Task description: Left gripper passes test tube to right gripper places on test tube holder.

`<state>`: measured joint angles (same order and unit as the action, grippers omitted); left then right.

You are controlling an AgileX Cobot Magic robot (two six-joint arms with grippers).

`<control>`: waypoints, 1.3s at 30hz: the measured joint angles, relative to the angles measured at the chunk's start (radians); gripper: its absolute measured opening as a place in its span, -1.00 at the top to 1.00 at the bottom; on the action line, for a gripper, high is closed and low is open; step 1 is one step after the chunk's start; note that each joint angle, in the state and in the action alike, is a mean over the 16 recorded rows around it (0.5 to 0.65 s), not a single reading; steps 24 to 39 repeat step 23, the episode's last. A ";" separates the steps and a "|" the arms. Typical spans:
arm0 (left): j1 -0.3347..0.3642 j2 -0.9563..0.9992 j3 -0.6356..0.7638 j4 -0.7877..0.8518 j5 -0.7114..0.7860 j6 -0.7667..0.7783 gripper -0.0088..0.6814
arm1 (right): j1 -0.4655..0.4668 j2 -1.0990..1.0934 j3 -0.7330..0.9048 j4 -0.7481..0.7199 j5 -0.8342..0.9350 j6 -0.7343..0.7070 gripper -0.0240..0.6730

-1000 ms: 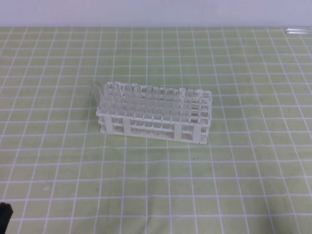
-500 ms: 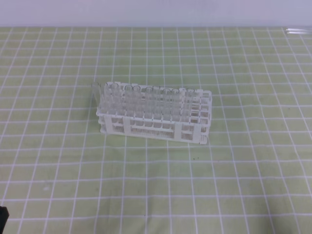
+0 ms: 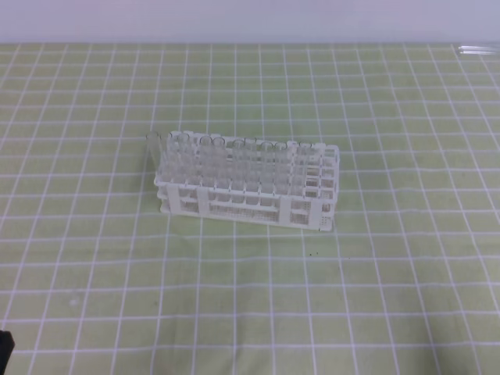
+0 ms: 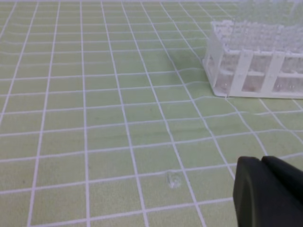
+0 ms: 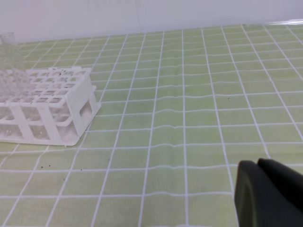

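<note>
The white test tube holder (image 3: 246, 205) stands mid-table and shows at the upper right of the left wrist view (image 4: 246, 71) and at the left of the right wrist view (image 5: 52, 118). Several clear tubes (image 3: 234, 156) stand upright in its front row; I cannot tell which of them is the test tube. My left gripper (image 4: 261, 161) is shut and empty, low over the cloth, well short of the holder; only a black corner of it (image 3: 4, 348) shows in the exterior view. My right gripper (image 5: 257, 163) is also shut and empty, to the right of the holder.
A green cloth with a white grid (image 3: 351, 297) covers the table. A clear tube-like thing (image 3: 478, 49) lies at the far right edge by the white wall. A small clear speck (image 4: 173, 179) sits on the cloth near the left gripper.
The black tip of my left gripper has slid slightly down at the lower left corner of the exterior view. The holder and its tubes have not moved.
</note>
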<state>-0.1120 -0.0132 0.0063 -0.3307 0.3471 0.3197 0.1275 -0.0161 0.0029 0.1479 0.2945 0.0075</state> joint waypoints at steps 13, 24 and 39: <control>0.000 0.006 -0.004 0.000 0.001 0.001 0.98 | 0.000 0.000 0.000 0.000 0.000 0.000 0.98; 0.000 0.003 -0.002 0.000 0.001 0.001 0.98 | 0.000 0.000 0.000 0.000 0.000 0.000 0.98; 0.000 0.003 -0.002 0.000 0.001 0.001 0.98 | 0.000 0.000 0.000 0.000 0.000 0.000 0.98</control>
